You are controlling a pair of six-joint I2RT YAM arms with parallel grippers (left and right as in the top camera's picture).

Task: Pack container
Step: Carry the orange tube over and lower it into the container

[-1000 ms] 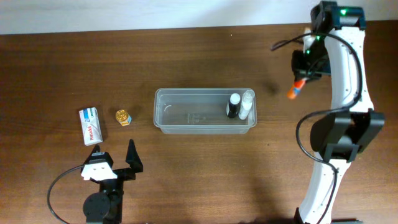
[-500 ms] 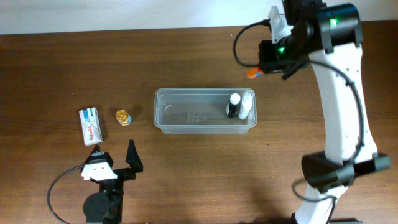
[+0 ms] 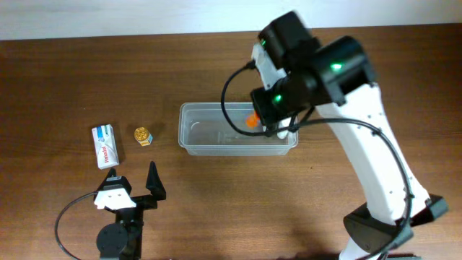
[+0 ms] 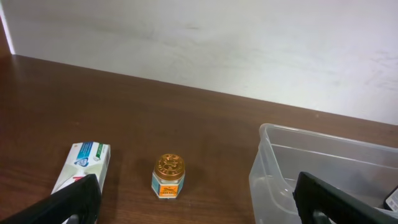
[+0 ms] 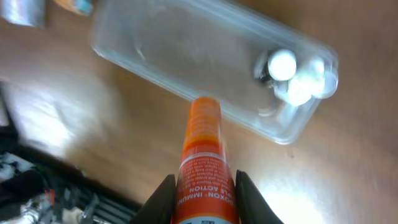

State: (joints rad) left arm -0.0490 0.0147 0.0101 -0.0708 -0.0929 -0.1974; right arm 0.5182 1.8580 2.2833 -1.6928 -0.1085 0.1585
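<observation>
Bottles (image 5: 283,65) crowd the 3 o'clock end of your container (image 3: 202,137) at the surface (image 3: 72,72) centre; your right hand (image 5: 204,199) clamps an orange tube (image 5: 202,137) above it. Your left hand (image 3: 134,182) gapes at 7 o'clock, box (image 3: 105,145) and jar (image 3: 143,135) at 9.

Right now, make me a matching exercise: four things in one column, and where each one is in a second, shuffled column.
1. orange tube
2. gold-lidded jar
3. white-and-blue box
4. white-capped bottles

A. inside the container, at one end
B. farthest from the container
C. held in the right gripper
D. between the box and the container

Pairs: 1-C, 2-D, 3-B, 4-A
</observation>
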